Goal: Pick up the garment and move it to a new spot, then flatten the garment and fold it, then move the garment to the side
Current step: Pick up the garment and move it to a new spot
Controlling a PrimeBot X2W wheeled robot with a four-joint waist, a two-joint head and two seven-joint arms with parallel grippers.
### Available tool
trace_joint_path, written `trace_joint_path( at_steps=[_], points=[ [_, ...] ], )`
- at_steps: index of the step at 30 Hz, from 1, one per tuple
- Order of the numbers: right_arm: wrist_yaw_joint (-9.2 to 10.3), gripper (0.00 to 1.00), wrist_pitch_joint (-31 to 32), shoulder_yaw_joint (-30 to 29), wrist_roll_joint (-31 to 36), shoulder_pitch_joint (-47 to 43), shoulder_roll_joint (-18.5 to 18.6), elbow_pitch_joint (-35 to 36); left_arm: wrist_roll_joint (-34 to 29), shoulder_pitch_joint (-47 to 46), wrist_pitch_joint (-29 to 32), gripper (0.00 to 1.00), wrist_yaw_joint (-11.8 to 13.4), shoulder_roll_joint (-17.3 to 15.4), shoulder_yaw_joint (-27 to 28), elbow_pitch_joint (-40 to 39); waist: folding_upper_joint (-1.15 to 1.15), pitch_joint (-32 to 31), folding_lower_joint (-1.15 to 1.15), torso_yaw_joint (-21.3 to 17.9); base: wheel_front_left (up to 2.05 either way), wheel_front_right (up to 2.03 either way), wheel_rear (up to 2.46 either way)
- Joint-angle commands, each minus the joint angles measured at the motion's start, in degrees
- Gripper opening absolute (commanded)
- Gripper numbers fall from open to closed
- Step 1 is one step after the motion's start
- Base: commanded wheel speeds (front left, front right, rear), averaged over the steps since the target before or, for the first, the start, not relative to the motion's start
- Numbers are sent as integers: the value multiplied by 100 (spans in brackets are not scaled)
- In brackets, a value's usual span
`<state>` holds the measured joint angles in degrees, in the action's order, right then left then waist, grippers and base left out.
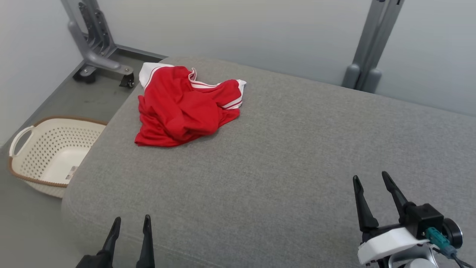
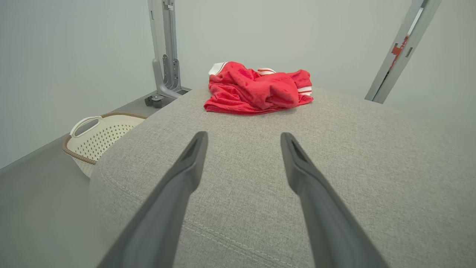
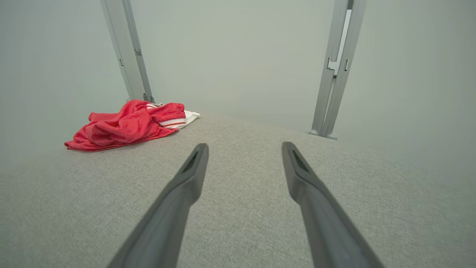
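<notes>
- Garment [image 1: 182, 108] pickup is the step in hand, not yet begun: left gripper [image 1: 132, 218] and right gripper [image 1: 370, 175] both stand spread wide and empty over the near edge of the cushion [image 1: 282, 149].
- It lies crumpled at the far left corner, well apart from both.
- Next, I judge, the nearer left one must reach forward and pinch a raised fold.

One red garment [image 1: 178, 108], one cream basket [image 1: 48, 149], one grey cushion [image 1: 279, 149], two metal posts [image 1: 95, 41] [image 1: 372, 44], two grippers [image 1: 132, 219] [image 1: 370, 175].
</notes>
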<state>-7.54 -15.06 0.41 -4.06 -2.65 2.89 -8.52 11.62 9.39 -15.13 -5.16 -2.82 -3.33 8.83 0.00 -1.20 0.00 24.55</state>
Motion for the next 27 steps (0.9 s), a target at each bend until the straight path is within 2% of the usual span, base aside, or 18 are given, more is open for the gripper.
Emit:
trace_joint_path(
  at_steps=[1, 4, 7, 9, 15, 21, 27],
  points=[
    [10, 100, -15, -10, 37, 123, 73, 49, 112, -231, -1, 100, -31, -15, -50, -45, 0, 387, 0, 196, 0, 0, 0],
    [9, 100, -16, -4, 88, 325, 259, 129, 251, -628, -2, 100, -51, -8, -285, 8, 0, 871, 0, 36, 0, 0, 0],
    [10, 100, -16, 52, 153, 605, 550, 212, 495, -1346, -2, 100, -87, -12, -668, 388, 0, 1502, 0, -200, 0, 0, 0],
    [10, 100, -15, 43, 154, 802, 715, 284, 790, -1942, 23, 100, -134, -12, -930, 808, 0, 1928, 0, -354, 0, 0, 0],
    [10, 100, -16, 170, 113, 1416, 1105, 420, 935, -4063, 549, 100, -221, -50, -1348, 2199, 0, 3045, 0, -788, 0, 0, 0],
    [10, 100, -16, 287, 49, 1726, 1176, 434, 1382, -5443, 654, 100, -236, -207, -1412, 3373, 0, 3498, 0, -1079, 0, 0, 0],
    [9, 100, -16, 382, -27, 1953, 1063, 341, 1631, -6055, 768, 100, -236, -412, -1525, 4491, 0, 3521, 0, -1276, 0, 0, 0]
  ],
)
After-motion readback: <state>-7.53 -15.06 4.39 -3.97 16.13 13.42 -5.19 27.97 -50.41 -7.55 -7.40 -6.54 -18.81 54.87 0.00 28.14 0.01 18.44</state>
